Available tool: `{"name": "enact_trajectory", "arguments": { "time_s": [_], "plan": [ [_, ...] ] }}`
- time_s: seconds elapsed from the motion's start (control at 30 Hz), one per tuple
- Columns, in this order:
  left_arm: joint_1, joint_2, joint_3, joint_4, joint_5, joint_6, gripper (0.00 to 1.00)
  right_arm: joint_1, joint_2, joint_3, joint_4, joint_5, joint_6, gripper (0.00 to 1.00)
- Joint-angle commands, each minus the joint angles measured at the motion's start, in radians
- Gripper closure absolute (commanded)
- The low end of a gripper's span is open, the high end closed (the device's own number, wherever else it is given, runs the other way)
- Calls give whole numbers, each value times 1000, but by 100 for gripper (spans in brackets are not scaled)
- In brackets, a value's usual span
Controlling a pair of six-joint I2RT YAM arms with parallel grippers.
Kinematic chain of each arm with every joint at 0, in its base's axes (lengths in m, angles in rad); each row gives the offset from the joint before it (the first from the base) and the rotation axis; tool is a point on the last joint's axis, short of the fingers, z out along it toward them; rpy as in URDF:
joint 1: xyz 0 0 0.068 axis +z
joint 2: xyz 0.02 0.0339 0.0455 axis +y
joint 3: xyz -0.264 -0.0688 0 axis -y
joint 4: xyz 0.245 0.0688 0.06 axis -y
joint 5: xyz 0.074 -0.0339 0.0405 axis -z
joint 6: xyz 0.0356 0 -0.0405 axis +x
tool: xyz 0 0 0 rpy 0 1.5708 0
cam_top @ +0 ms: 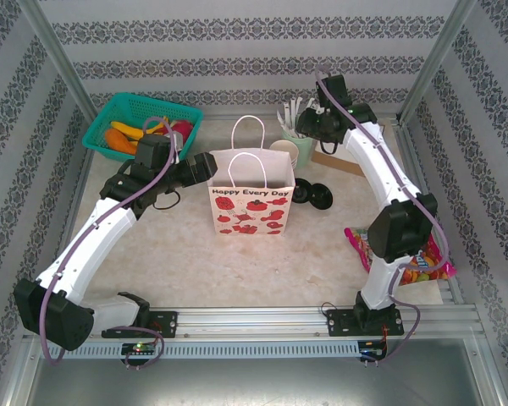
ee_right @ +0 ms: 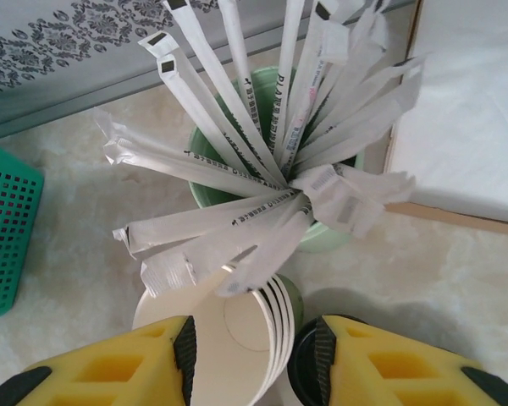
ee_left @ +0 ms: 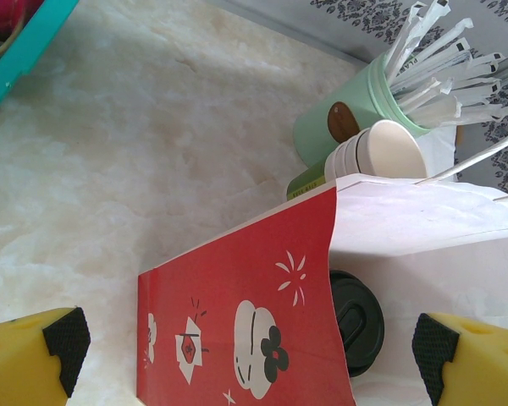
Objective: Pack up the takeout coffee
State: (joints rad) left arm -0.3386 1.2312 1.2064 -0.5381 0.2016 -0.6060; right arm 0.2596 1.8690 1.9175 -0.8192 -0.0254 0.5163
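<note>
While the pale marbled table lies bare in front of it, a stiff paper gift bag stands upright at centre, mouth up for loading from above. The left gripper hangs at the bag's edge, jaws spread wide and holding nothing. The right gripper hovers over a leaning stack of cream-rimmed paper cups beside a mint-green holder of paper-wrapped sticks, its jaws parted and pinching nothing. The takeout coffee — only its round black plastic lid showing — appears to sit inside the bag.
</note>
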Motion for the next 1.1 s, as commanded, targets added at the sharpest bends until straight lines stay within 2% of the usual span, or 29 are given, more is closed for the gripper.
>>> {"name": "enact_trajectory", "arguments": {
  "time_s": [0.0,0.3,0.4,0.53,0.7,0.9,1.07],
  "plan": [
    [4,-1,15,-12,0,5,0,8,42,51,-12,-23,-22,56],
    [4,1,17,-15,-7,6,0,7,103,107,-26,-9,-41,63],
    [4,0,16,-15,-8,8,0,8,121,124,-25,5,-66,68],
    [5,7,23,-17,-10,11,1,8,136,157,-44,40,-102,85],
    [5,8,29,-13,-1,9,0,10,62,134,-23,97,-178,99],
    [6,-10,33,-21,-24,11,0,6,-50,115,-49,99,-278,100],
    [12,-52,36,-42,-124,11,0,16,-181,105,-100,48,-344,100]
  ]
}}
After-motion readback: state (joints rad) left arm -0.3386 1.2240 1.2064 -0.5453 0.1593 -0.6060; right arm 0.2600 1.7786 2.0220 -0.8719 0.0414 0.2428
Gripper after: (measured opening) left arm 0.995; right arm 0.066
